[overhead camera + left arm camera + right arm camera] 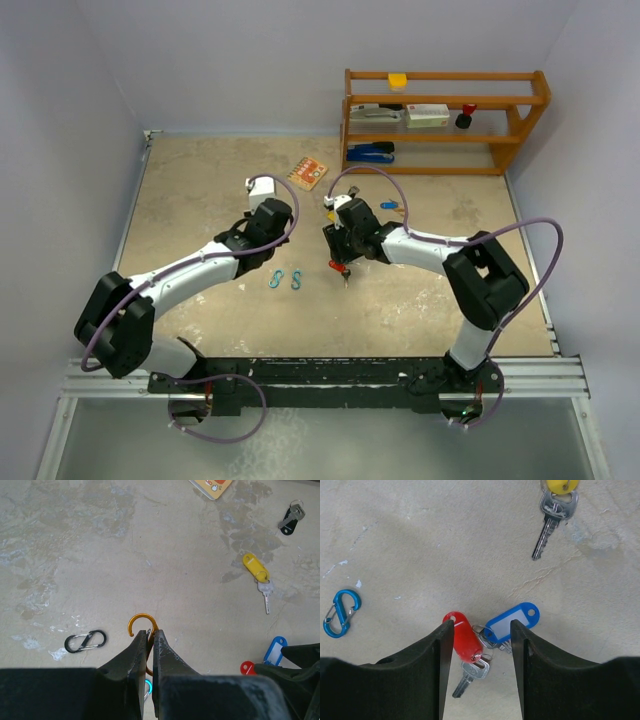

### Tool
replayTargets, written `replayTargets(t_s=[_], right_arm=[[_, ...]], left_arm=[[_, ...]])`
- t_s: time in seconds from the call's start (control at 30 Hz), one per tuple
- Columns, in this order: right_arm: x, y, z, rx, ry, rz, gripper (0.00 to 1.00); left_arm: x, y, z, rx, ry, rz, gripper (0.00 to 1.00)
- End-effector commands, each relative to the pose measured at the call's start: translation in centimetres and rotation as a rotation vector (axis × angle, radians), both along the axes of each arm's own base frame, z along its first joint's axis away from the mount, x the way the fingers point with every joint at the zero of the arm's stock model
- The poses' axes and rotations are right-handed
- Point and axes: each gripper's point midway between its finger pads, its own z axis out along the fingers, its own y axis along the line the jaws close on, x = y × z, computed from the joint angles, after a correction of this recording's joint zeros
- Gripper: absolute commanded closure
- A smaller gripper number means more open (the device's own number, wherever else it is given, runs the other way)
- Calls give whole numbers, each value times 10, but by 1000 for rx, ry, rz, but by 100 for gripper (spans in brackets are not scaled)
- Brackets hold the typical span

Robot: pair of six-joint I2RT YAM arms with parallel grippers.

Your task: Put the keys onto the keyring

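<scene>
My left gripper (151, 632) is shut on the orange keyring (141, 620), a hook-shaped clip whose open curve sticks out past the fingertips. My right gripper (482, 625) stands open just above the table, its jaws to either side of a red-tagged key (462, 637) and a blue-tagged key (512, 622) lying together. The left finger is close against the red tag. Further off lies a yellow-tagged key (554, 510), seen also from the left wrist as the yellow-tagged key (256, 567). A black-tagged key (290, 519) lies beyond it.
A black wire clip (85, 641) lies left of the keyring. Two blue clips (275, 279) (297, 279) lie between the arms, one being the blue clip (340, 612). A small card (311, 172) and a wooden shelf (440, 120) stand at the back.
</scene>
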Motion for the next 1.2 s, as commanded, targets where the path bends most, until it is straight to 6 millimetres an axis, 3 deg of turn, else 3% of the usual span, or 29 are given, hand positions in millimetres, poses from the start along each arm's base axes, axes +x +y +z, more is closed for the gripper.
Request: replayTargets(t_s=[0.0, 0.17, 0.4, 0.7, 0.93, 1.17], right_arm=[[7, 7, 6, 23, -19, 2, 48], [4, 3, 8, 25, -22, -11, 48], [-7, 1, 11, 54, 1, -27, 39], [-38, -6, 8, 76, 35, -4, 38], [-60, 5, -1, 104, 66, 36, 38], [-61, 15, -6, 108, 71, 46, 38]], left_arm=[[5, 1, 15, -30, -49, 1, 100], [5, 2, 13, -31, -48, 3, 100], [5, 4, 10, -27, -41, 4, 100], [5, 5, 9, -30, -41, 6, 100], [6, 6, 7, -30, -37, 7, 100], [6, 7, 6, -27, -35, 8, 100]])
